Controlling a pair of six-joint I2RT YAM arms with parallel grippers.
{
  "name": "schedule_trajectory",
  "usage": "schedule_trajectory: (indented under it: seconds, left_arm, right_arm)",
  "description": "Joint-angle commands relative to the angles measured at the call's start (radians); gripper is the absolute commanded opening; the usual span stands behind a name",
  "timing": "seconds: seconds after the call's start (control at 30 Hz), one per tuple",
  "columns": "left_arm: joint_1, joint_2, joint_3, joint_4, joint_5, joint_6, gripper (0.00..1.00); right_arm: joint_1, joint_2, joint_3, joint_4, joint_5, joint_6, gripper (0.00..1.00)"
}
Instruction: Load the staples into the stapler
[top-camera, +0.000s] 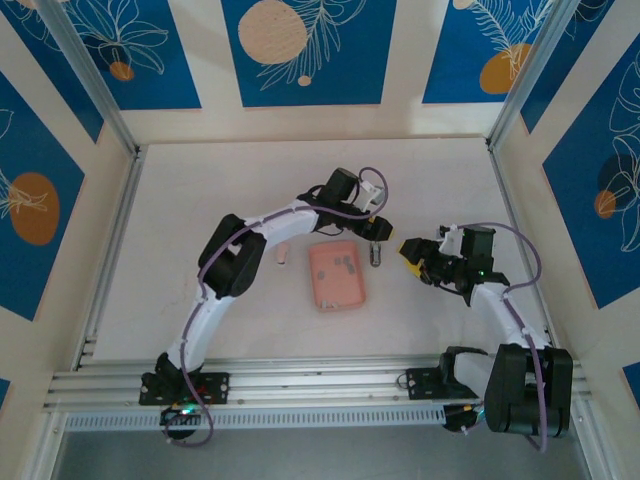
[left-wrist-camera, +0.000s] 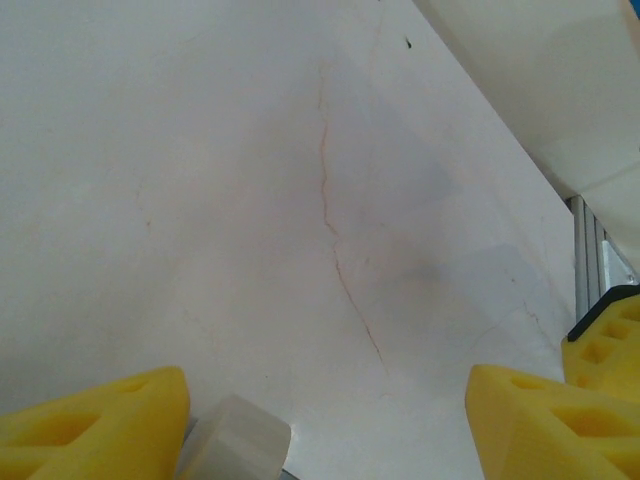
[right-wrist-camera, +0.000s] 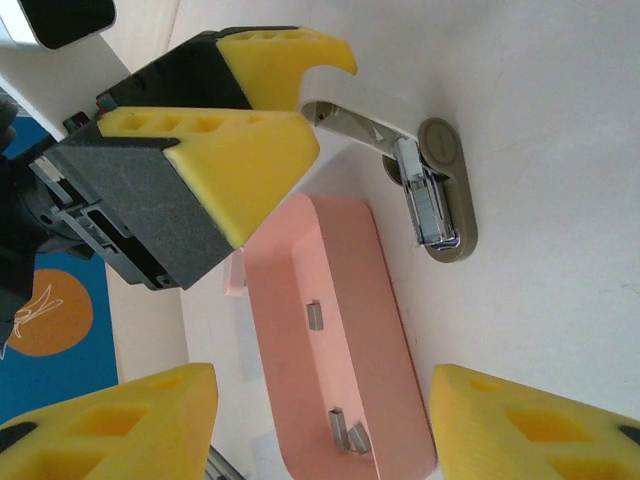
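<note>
The stapler (right-wrist-camera: 448, 200) lies on the white table with its grey base flat. Its metal magazine (right-wrist-camera: 425, 205) is exposed and its white lid (right-wrist-camera: 345, 100) is swung up. My left gripper (right-wrist-camera: 330, 100) hovers at the lid's raised end. In the left wrist view its jaws stand wide apart, open (left-wrist-camera: 328, 392), and the whitish lid tip (left-wrist-camera: 235, 440) rests beside the left finger. The staples (right-wrist-camera: 313, 316) lie in the salmon-pink tray (right-wrist-camera: 380, 290), with two more strips (right-wrist-camera: 348, 432) near its end. My right gripper (right-wrist-camera: 325, 425) is open to the right of the stapler, holding nothing.
From above, the tray (top-camera: 337, 275) sits mid-table, the stapler (top-camera: 375, 255) just right of it, between the left gripper (top-camera: 375, 232) and the right gripper (top-camera: 408, 257). A small pale pink oblong (top-camera: 282, 255) lies left of the tray. Patterned walls and aluminium rails enclose the table.
</note>
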Motion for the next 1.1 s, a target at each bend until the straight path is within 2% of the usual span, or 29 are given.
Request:
schedule_trajectory:
  seconds: [0.0, 0.33, 0.5, 0.67, 0.87, 1.07]
  left_arm:
    - [-0.017, -0.069, -0.044, 0.047, 0.057, 0.020, 0.72]
    - [-0.057, -0.106, -0.075, -0.068, 0.079, 0.178, 0.72]
    - [-0.060, -0.135, -0.081, -0.097, 0.050, 0.195, 0.72]
    - [-0.055, -0.236, -0.138, -0.082, -0.097, 0.184, 0.73]
    - [-0.018, -0.428, -0.365, 0.061, -0.356, 0.071, 0.76]
    - [0.024, -0.569, -0.574, 0.144, -0.454, 0.026, 0.77]
  right_arm:
    - [-0.005, -0.021, -0.013, -0.032, -0.008, -0.013, 0.59]
    - [-0.007, -0.004, -0.011, -0.034, -0.002, -0.014, 0.59]
    - [-0.004, 0.012, 0.003, -0.034, -0.006, -0.010, 0.59]
    - [0.034, 0.044, 0.044, -0.060, 0.019, -0.030, 0.58]
    - [0.091, 0.155, 0.107, -0.086, 0.069, -0.050, 0.55]
    - [0.131, 0.301, 0.170, -0.079, 0.085, -0.052, 0.50]
